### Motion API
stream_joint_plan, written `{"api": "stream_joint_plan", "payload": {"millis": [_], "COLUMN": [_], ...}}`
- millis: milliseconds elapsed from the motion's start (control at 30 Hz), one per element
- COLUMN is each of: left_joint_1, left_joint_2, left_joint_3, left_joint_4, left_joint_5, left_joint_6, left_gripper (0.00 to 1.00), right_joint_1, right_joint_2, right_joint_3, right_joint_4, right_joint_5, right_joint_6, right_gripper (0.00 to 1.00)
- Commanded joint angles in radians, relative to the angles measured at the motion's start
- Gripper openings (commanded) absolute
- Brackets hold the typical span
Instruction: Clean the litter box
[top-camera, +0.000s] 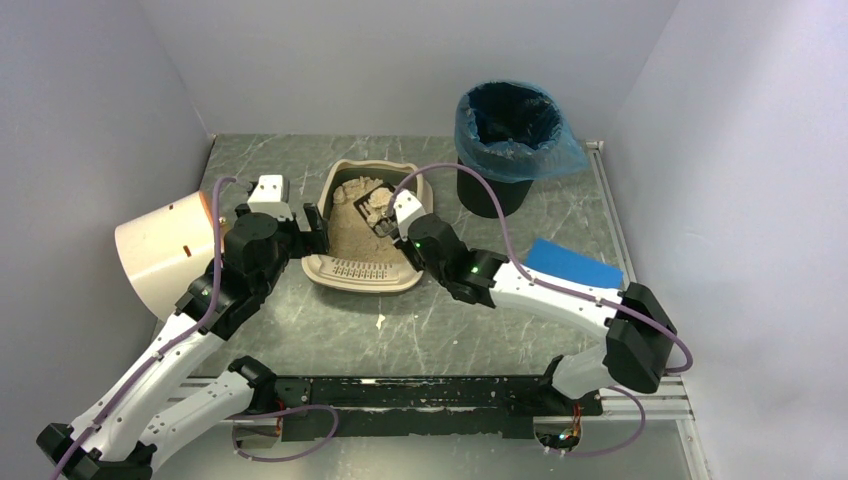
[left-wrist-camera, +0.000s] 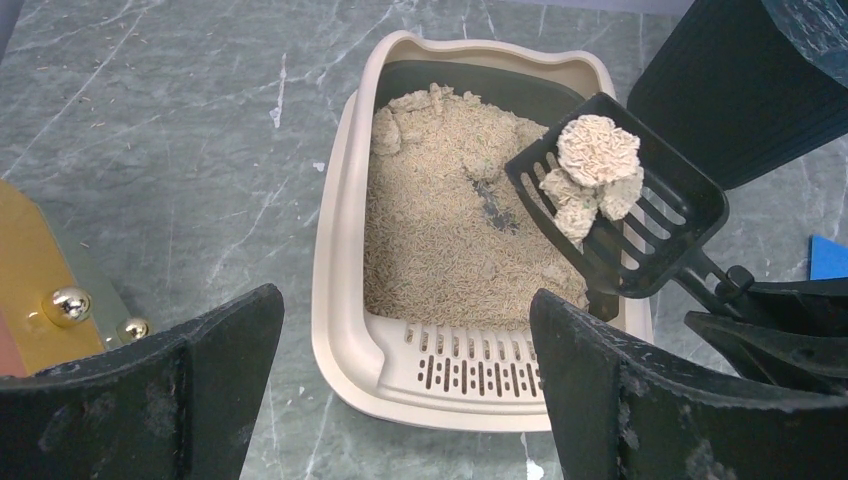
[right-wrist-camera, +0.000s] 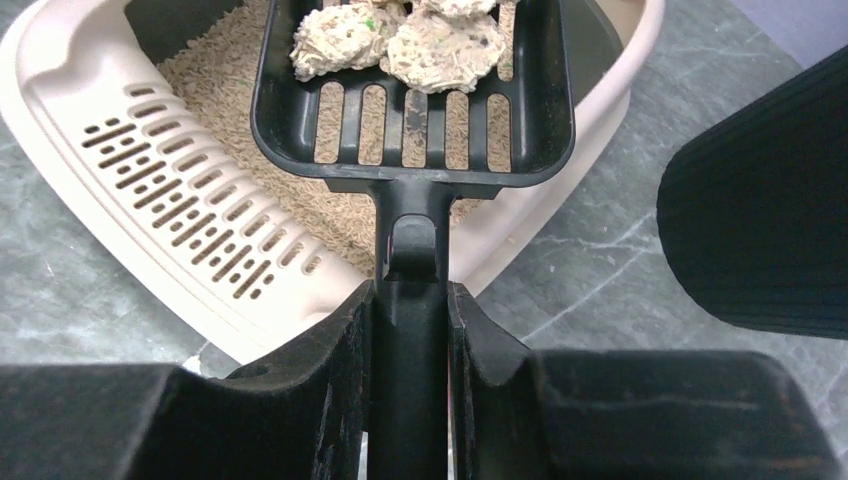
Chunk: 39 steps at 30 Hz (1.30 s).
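- Litter box (top-camera: 365, 272): beige tray, ctr of top view, on grey marbled surface (top-camera: 450, 320). Slotted lip at its lower end. Tan litter inside, heaped toward upper end.
- Scoop (left-wrist-camera: 660, 240): black, slotted. Over box's right side in left wrist view, handle running to lower right.
- Clumps (left-wrist-camera: 597, 150): pale, several, lying in scoop.
- Right fingers (right-wrist-camera: 340, 380): pinching scoop handle btwn them, bottom ctr of right wrist view.
- Left fingers (left-wrist-camera: 190, 380): spread wide, nothing btwn. In top view just beside box's left wall; contact can't be told.
- Bin (top-camera: 495, 195): black w/ blue liner, upper right of top view, near box.
- Drum (top-camera: 165, 255): cream, tilted, left edge of top view.
- Blue rectangle (top-camera: 573, 265): flat on surface, right of ctr.
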Motion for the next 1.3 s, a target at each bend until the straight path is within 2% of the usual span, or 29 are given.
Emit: {"api": "stream_joint_plan", "payload": {"millis": [0, 133, 800, 1267], "left_joint_1": [-0.006, -0.006, -0.006, -0.006], "left_joint_2": [-0.009, -0.009, -0.015, -0.009], "left_joint_3": [-0.001, -0.004, -0.003, -0.003], "left_joint_4": [-0.002, 0.000, -0.003, -0.001], "left_joint_5": [-0.002, 0.002, 0.001, 0.019], "left_joint_6": [0.009, 0.013, 0.016, 0.024], "left_gripper": [0.98, 0.98, 0.98, 0.98], "right_joint_1": [0.010, 0.012, -0.041, -0.144], "right_joint_2": [0.016, 0.023, 0.029, 0.005], "right_joint_3": [0.057, 0.107, 0.393, 0.503], "right_joint_4": [0.001, -0.061, -0.329, -0.397], "right_joint_5": [-0.010, 0.020, -0.021, -0.001], "right_joint_6": [-0.006, 0.003, 0.071, 0.068], "right_gripper": [0.00, 0.00, 0.00, 0.00]}}
